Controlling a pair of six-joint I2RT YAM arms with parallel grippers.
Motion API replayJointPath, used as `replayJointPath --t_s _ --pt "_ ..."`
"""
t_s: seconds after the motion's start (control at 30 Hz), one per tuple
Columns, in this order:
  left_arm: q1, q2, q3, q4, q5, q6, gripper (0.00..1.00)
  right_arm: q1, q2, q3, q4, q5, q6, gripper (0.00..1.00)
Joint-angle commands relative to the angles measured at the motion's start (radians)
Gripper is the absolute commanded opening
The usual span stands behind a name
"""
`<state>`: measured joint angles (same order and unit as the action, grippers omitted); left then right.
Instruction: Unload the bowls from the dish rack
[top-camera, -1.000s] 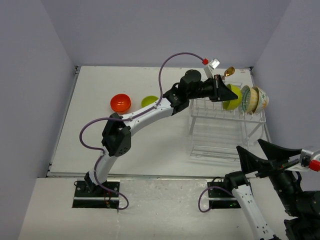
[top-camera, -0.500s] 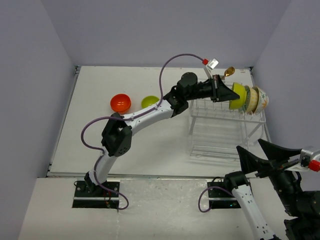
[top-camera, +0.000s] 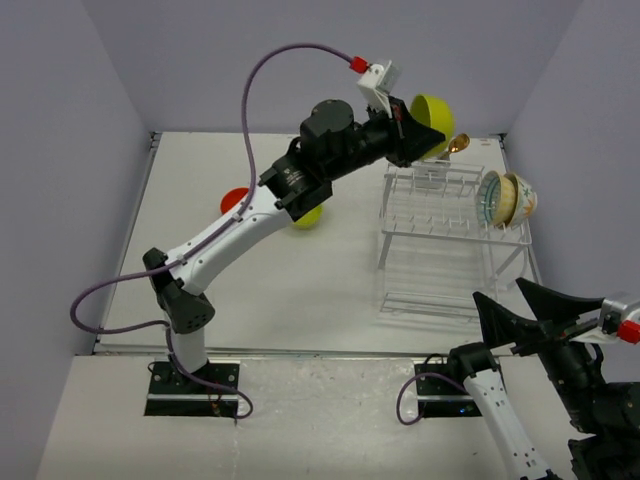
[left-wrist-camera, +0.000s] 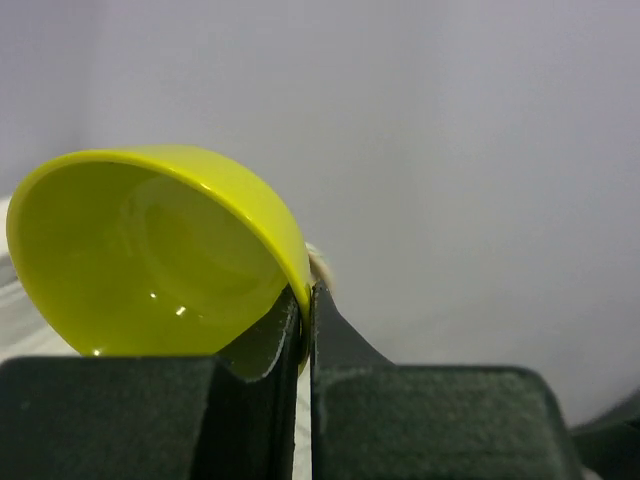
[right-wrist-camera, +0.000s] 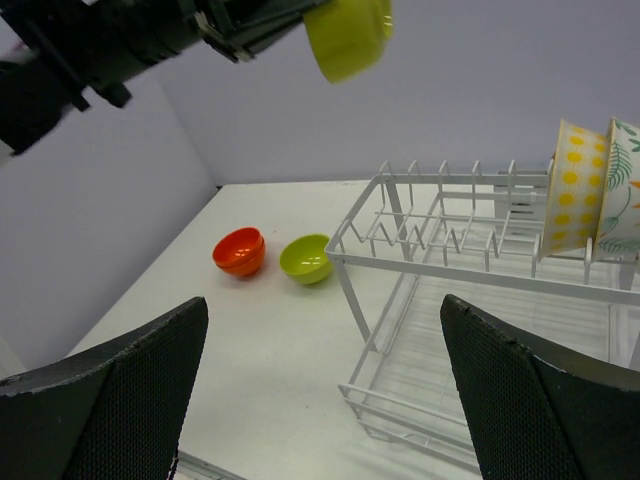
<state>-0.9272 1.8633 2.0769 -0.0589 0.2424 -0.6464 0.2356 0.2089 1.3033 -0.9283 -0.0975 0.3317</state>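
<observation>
Dish rack (top-camera: 455, 238) (right-wrist-camera: 450, 272): white wire-frame two-tier rack, rectangular; stands on R half of white tabletop (top-camera: 300, 290), toward far side. 2 bowls stand in upper tier at its R end.
L arm: black-and-white, reaches up & fwd from near-L base toward far wall; purple cable loops above it.
L gripper (top-camera: 432, 135) (left-wrist-camera: 305, 310) (right-wrist-camera: 300, 15): jaws pressed together on rim of held lime-green bowl; wrist view shows one finger inside, other outside.
R gripper (top-camera: 498, 290) (right-wrist-camera: 322, 305): jaws spread wide, nothing btwn them; high at near-R, just off rack's near edge, not touching it.
Held lime-green bowl (top-camera: 432, 112) (left-wrist-camera: 150, 260) (right-wrist-camera: 350, 35): small glossy round bowl, up in air, tilted, clear of rack, over its far-L corner in top view.
Dotted bowl (top-camera: 490, 198) (right-wrist-camera: 575, 185): cream round bowl w/ yellow dots outside, on edge in upper tier, touching leaf bowl.
Leaf bowl (top-camera: 522, 198) (right-wrist-camera: 622, 190): cream round bowl w/ green-and-orange leaf pattern, on edge, outermost at R end.
Orange-red bowl (top-camera: 232, 200) (right-wrist-camera: 240, 252): glossy, upright on tabletop, L of rack, well apart from it; partly hidden by L arm in top view.
Second lime-green bowl (top-camera: 308, 216) (right-wrist-camera: 307, 258): upright on tabletop, just beside orange-red bowl, btwn it & rack.
Gold spoon (top-camera: 458, 143): at rack's far edge, bowl end up, near held lime-green bowl.
</observation>
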Motion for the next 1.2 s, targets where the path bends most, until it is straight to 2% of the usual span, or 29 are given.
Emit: replayJointPath --t_s 0.0,0.03,0.1,0.13,0.27,0.43,0.57,0.7,0.8,1.0,1.17 --pt "0.013 -0.056 0.097 -0.399 -0.456 0.304 0.00 0.002 0.012 0.013 0.002 -0.010 -0.011 0.99" --pt "0.017 -0.049 0.095 -0.503 -0.522 0.353 0.00 0.002 0.012 0.011 0.003 -0.007 -0.010 0.99" --pt "0.048 -0.032 0.095 -0.606 -0.650 0.378 0.00 0.002 0.017 0.008 0.009 -0.007 -0.010 0.99" --pt "0.062 -0.023 0.094 -0.692 -0.669 0.389 0.00 0.002 0.024 0.008 0.011 -0.013 -0.008 0.99" --pt "0.117 0.011 0.049 -0.788 -0.699 0.427 0.00 0.002 0.035 -0.006 0.026 -0.044 0.004 0.99" --pt "0.221 0.115 0.054 -0.861 -0.657 0.464 0.00 0.002 0.040 -0.032 0.045 -0.065 0.021 0.99" --pt "0.293 0.241 0.089 -0.895 -0.537 0.488 0.00 0.002 0.035 -0.042 0.048 -0.094 0.017 0.99" --pt "0.298 0.307 0.124 -0.923 -0.497 0.493 0.00 0.002 0.035 -0.048 0.048 -0.085 0.013 0.99" --pt "0.298 0.338 0.115 -0.938 -0.523 0.495 0.00 0.002 0.035 -0.055 0.051 -0.094 0.013 0.99" --pt "0.292 0.353 0.071 -0.955 -0.529 0.495 0.00 0.002 0.026 -0.081 0.068 -0.099 0.013 0.99" --pt "0.271 0.382 0.090 -0.963 -0.523 0.508 0.00 0.002 0.029 -0.087 0.077 -0.108 0.020 0.99"
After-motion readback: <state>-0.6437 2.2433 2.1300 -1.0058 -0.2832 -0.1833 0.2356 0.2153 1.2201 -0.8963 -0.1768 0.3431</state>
